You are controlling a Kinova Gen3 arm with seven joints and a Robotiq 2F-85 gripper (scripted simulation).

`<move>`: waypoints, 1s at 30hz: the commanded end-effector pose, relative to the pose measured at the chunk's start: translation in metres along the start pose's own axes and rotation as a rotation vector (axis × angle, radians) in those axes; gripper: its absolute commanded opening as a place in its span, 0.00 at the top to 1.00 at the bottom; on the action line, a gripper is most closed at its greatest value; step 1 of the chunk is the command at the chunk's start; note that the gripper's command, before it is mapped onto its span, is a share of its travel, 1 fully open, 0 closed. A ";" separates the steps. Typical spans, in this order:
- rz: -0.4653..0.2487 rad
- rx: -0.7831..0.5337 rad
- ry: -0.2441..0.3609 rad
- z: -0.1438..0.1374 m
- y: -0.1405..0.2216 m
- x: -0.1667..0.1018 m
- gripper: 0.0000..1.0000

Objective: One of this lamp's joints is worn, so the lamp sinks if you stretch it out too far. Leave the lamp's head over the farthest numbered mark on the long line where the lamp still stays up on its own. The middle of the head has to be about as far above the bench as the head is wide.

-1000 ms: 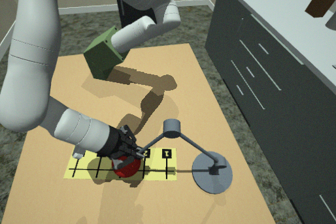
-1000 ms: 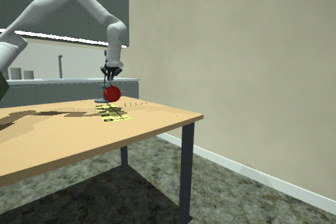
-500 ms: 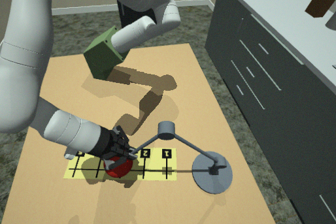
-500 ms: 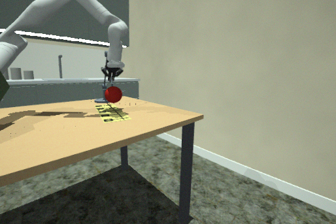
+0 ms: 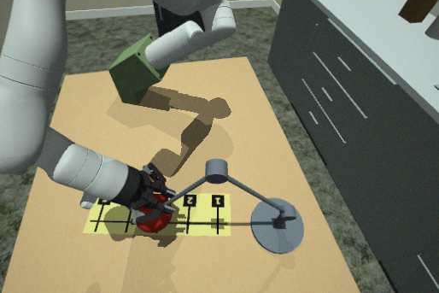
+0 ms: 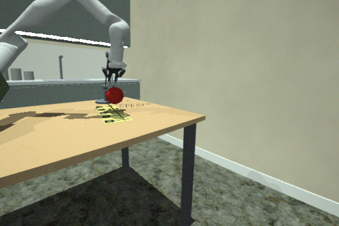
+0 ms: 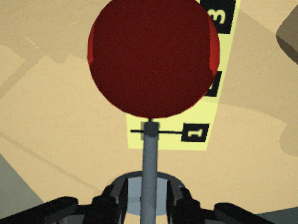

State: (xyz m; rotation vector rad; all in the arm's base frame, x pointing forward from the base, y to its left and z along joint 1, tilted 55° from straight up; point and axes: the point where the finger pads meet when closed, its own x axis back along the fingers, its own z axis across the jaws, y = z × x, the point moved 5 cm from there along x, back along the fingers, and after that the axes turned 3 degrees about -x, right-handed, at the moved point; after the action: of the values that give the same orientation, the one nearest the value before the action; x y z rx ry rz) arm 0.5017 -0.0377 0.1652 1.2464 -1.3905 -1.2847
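Observation:
The lamp has a round grey base (image 5: pixel 278 225), a grey elbow joint (image 5: pixel 216 170) and a thin rod that ends in a red ball head (image 5: pixel 154 220). The head hangs above the yellow marked strip (image 5: pixel 201 215), about over mark 3, past marks 1 and 2. In the wrist view the head (image 7: pixel 153 50) sits beside the label 3 (image 7: pixel 221 14). In the side view the head (image 6: pixel 115 95) floats clear of the table. My gripper (image 5: pixel 164 207) is around the rod just behind the head, with the fingers open and a gap on each side of the rod (image 7: pixel 149 183).
A green block (image 5: pixel 134 75) stands on the table behind the strip, as the mount at my arm's base. A dark cabinet with a white top (image 5: pixel 363 70) runs along the right side. The table's edge (image 6: pixel 194 118) is close to the strip.

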 end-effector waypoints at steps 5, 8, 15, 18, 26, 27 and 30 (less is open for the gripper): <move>-0.002 0.002 0.000 0.000 0.002 0.000 0.00; -0.003 0.002 0.002 0.000 0.002 -0.001 0.00; -0.005 0.003 0.004 0.001 0.003 -0.002 0.00; -0.005 0.003 0.004 0.000 0.003 -0.001 0.00; -0.005 0.003 0.004 0.000 0.003 -0.001 0.00; -0.005 0.003 0.004 0.000 0.003 -0.001 0.00; -0.005 0.003 0.004 0.000 0.003 -0.001 0.00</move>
State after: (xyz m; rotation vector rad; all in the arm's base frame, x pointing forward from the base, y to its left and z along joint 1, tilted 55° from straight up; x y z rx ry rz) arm 0.5010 -0.0356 0.1677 1.2546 -1.3856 -1.2834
